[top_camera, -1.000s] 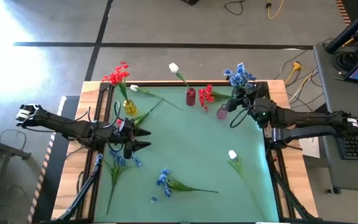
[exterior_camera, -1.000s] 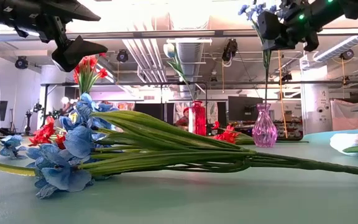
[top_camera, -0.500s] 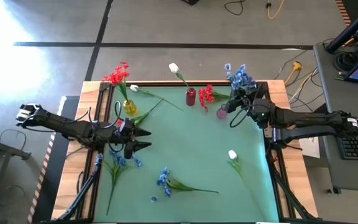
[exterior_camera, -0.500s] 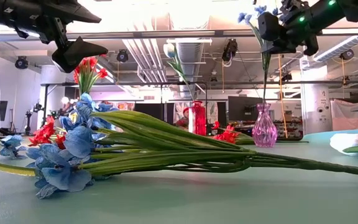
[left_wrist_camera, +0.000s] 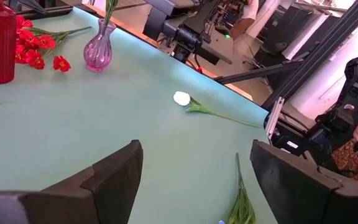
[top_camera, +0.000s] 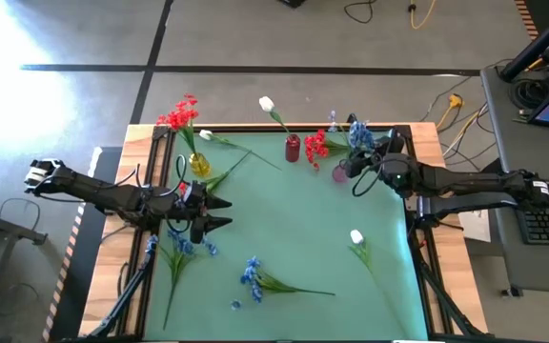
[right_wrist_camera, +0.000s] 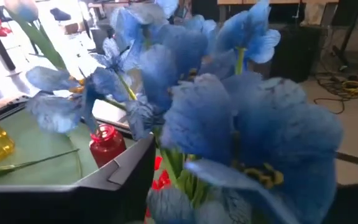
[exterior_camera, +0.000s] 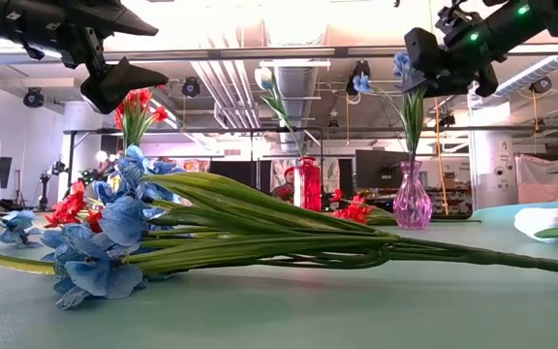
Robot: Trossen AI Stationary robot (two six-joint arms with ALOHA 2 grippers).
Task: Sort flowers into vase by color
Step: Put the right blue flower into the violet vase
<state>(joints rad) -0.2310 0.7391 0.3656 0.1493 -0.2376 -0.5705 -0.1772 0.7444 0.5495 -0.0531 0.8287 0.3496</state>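
A blue flower (top_camera: 355,133) stands with its stem in the pink vase (top_camera: 340,172) at the far right and leans a little. My right gripper (top_camera: 362,160) is open, level with the flower's blooms (right_wrist_camera: 241,124), which fill the gap between its fingers. The red vase (top_camera: 293,149) holds a white flower (top_camera: 266,103). The yellow vase (top_camera: 199,164) holds red flowers (top_camera: 179,112). My left gripper (top_camera: 225,211) hovers open over the table's left side with nothing between its fingers. My right gripper's fingers (right_wrist_camera: 123,174) stand apart on either side of the blue flower's blooms (right_wrist_camera: 185,93), coming level from the table's right. I cannot tell whether either finger touches them. The flower's stem (exterior_camera: 412,116) rests in the pink vase (exterior_camera: 413,199).
Flowers lie loose on the green mat: a red one (top_camera: 317,145) beside the red vase, a white one (top_camera: 205,135) at far left, a white tulip (top_camera: 356,236) at right, and blue ones (top_camera: 179,246) (top_camera: 251,272) near the front. The mat's middle is bare.
My right gripper has let go of the blue flower. The flower has sunk lower, its stem deeper in the pink vase. Its blooms now sit beside the gripper instead of above it and lean toward the table's left.
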